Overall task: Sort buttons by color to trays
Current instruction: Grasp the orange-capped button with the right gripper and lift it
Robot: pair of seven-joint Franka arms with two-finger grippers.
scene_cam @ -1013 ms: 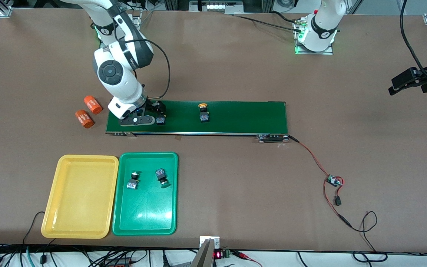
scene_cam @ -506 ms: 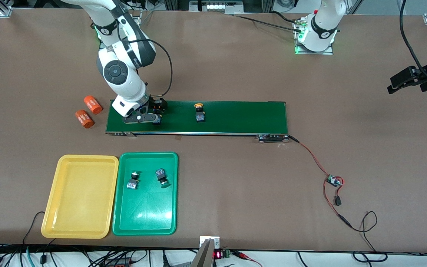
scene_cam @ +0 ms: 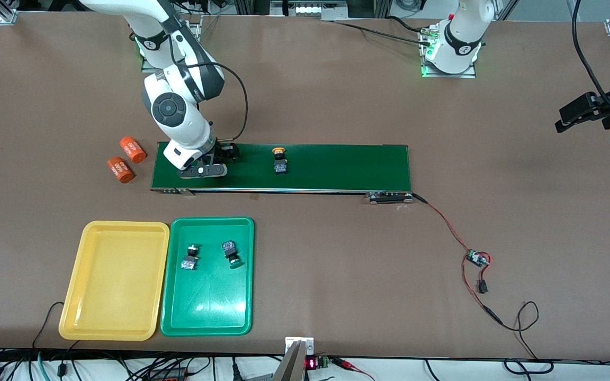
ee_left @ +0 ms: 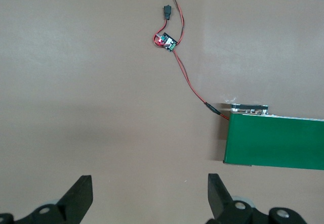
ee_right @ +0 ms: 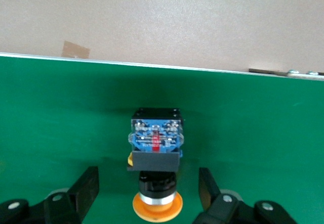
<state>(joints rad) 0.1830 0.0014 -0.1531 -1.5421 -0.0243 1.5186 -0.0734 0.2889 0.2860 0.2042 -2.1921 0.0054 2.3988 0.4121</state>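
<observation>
Since a second ago the yellow-capped button (scene_cam: pixel 279 161) has ridden the conveyor belt (scene_cam: pixel 337 166) toward the right arm's end, where the right gripper (ee_right: pixel 149 183) has dropped around another yellow-capped button (ee_right: pixel 154 148), fingers apart, not touching. Both green-capped buttons (scene_cam: pixel 190 257) lie in the green tray (scene_cam: pixel 207 312); the yellow tray (scene_cam: pixel 114 280) is beside it. The left gripper (ee_left: pixel 149 193) waits open over bare table

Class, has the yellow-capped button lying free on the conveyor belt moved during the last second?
Yes. The yellow-capped button has travelled along the conveyor belt toward the right arm's end.
</observation>
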